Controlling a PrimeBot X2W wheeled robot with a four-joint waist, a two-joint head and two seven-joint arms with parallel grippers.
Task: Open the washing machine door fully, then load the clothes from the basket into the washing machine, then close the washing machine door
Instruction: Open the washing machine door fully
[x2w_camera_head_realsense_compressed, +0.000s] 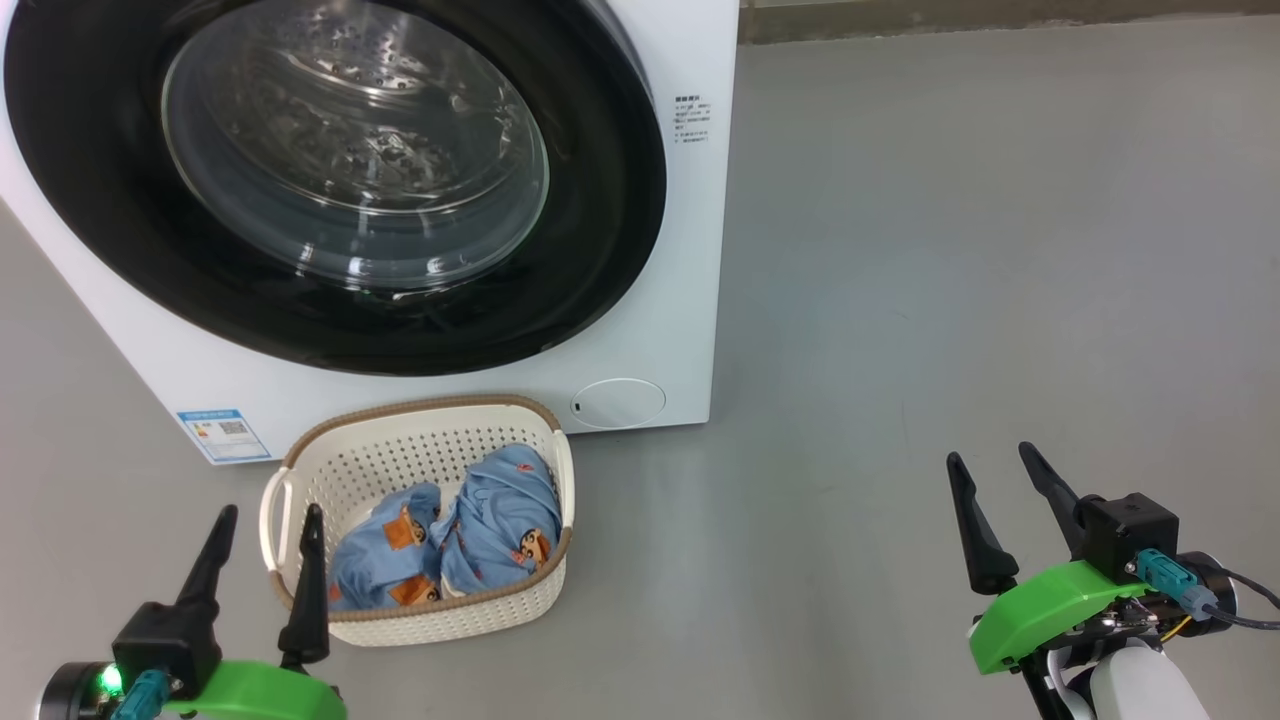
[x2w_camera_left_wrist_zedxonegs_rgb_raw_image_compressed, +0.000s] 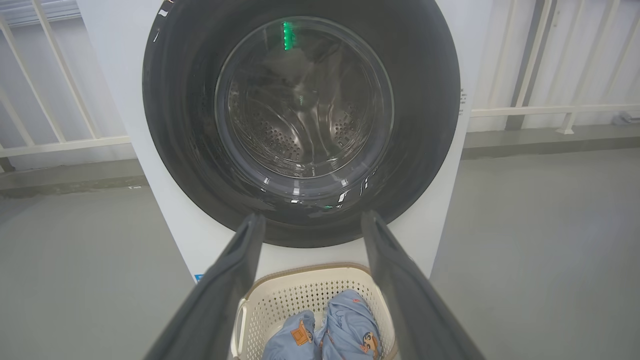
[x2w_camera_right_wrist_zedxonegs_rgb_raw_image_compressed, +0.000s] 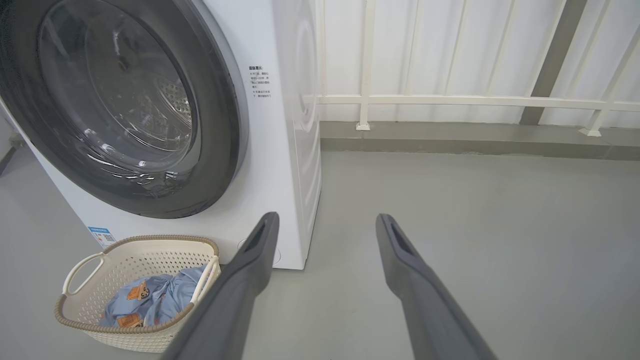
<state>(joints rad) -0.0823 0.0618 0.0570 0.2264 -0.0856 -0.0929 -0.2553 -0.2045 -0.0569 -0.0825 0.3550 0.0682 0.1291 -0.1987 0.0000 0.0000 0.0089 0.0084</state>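
Here, my left gripper (x2w_camera_head_realsense_compressed: 270, 512) stood with its two dark fingers spread wide and empty, just beside the small cream perforated plastic basket (x2w_camera_head_realsense_compressed: 400, 460) with its brown woven-look rim. My right gripper (x2w_camera_head_realsense_compressed: 992, 455) was likewise spread and empty, well apart over the grey floor (x2w_camera_head_realsense_compressed: 950, 250). The light blue fabric clothes (x2w_camera_head_realsense_compressed: 500, 510) with orange cartoon patches lay bundled in the basket, just before the big white front-loading washing machine (x2w_camera_head_realsense_compressed: 690, 300), below its closed round black-rimmed glass door (x2w_camera_head_realsense_compressed: 610, 200).
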